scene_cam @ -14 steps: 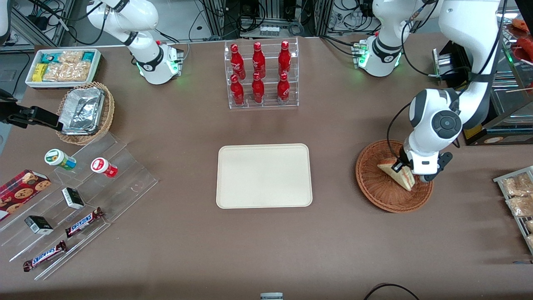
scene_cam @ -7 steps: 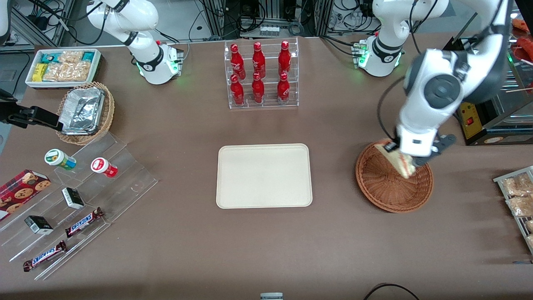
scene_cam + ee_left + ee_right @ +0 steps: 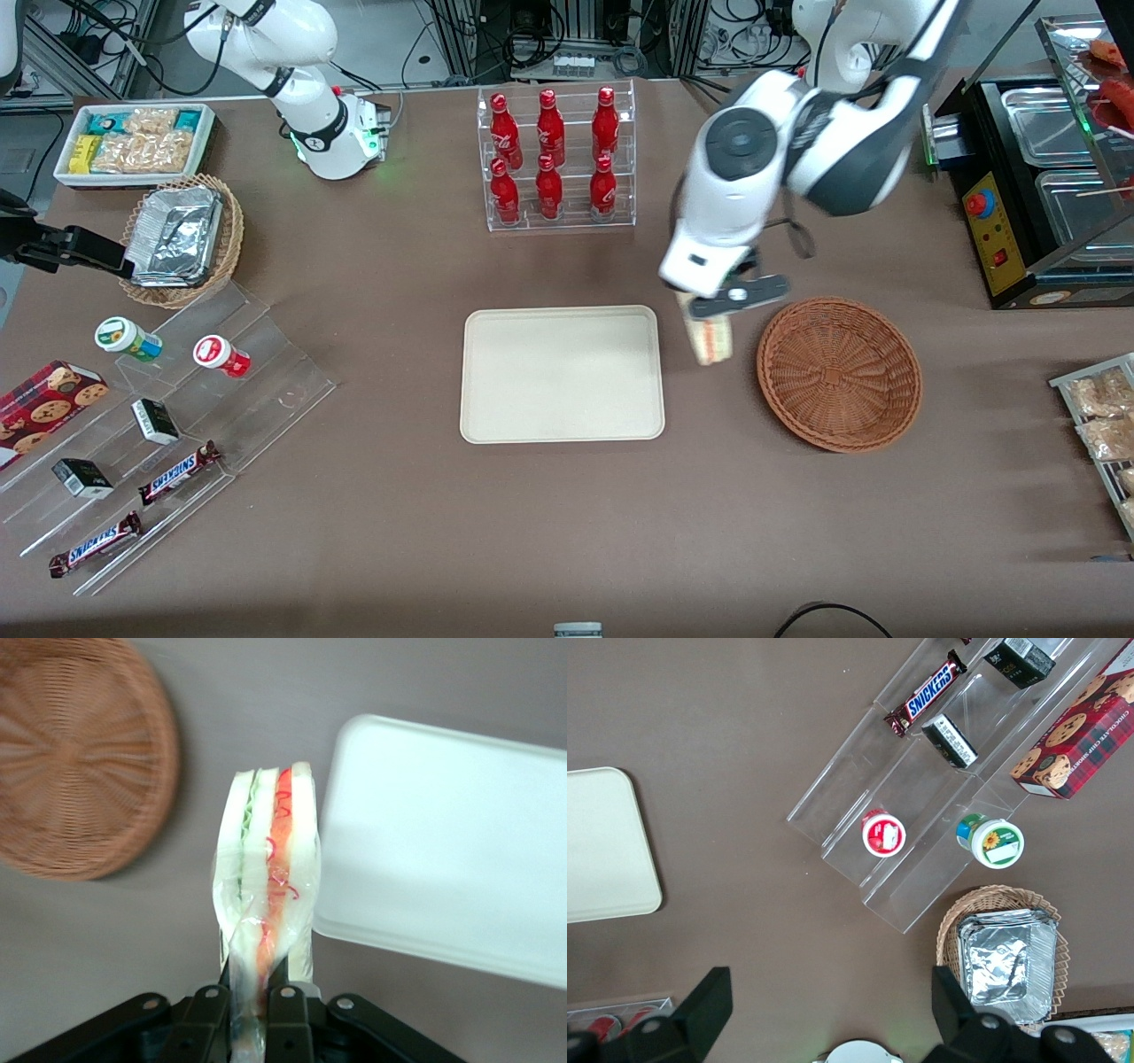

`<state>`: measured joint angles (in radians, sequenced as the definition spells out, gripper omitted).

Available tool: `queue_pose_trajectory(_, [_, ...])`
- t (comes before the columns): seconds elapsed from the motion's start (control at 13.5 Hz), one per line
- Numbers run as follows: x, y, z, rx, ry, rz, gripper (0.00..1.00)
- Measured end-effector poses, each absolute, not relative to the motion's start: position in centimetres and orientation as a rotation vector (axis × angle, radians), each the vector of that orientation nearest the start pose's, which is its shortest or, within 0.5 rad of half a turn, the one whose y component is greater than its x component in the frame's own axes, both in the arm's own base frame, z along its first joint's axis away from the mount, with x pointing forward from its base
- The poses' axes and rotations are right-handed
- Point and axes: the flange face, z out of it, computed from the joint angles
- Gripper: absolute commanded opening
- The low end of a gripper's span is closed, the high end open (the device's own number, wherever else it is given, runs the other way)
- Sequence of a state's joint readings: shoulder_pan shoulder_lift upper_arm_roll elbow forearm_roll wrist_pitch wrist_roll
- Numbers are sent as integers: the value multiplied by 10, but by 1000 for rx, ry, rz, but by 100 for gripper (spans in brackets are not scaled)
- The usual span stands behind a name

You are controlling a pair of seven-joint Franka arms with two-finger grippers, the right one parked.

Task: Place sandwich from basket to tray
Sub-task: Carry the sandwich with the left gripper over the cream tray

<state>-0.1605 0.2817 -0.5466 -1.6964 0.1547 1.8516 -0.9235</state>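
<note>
While our gripper (image 3: 711, 312) hangs above the bare tabletop between the tray (image 3: 562, 374) and the wicker basket (image 3: 838, 373), we see its fingers (image 3: 205, 1025) clamped on the wrapped sandwich (image 3: 268, 877), which is lifted clear of both.

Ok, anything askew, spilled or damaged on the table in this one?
Nothing stands out. The end effector is shut on the sandwich, carrying it intact above the table between the basket, which holds nothing, and the tray. The bottles stand upright in their rack.
</note>
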Motion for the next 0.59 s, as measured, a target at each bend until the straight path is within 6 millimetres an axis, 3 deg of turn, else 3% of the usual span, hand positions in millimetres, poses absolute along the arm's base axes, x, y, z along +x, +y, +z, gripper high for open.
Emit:
queue_pose_trajectory(0.37, [479, -485, 385, -3168, -148, 96, 0])
queue_pose_trajectory(0.59, [470, -527, 338, -3157, -89, 72, 0])
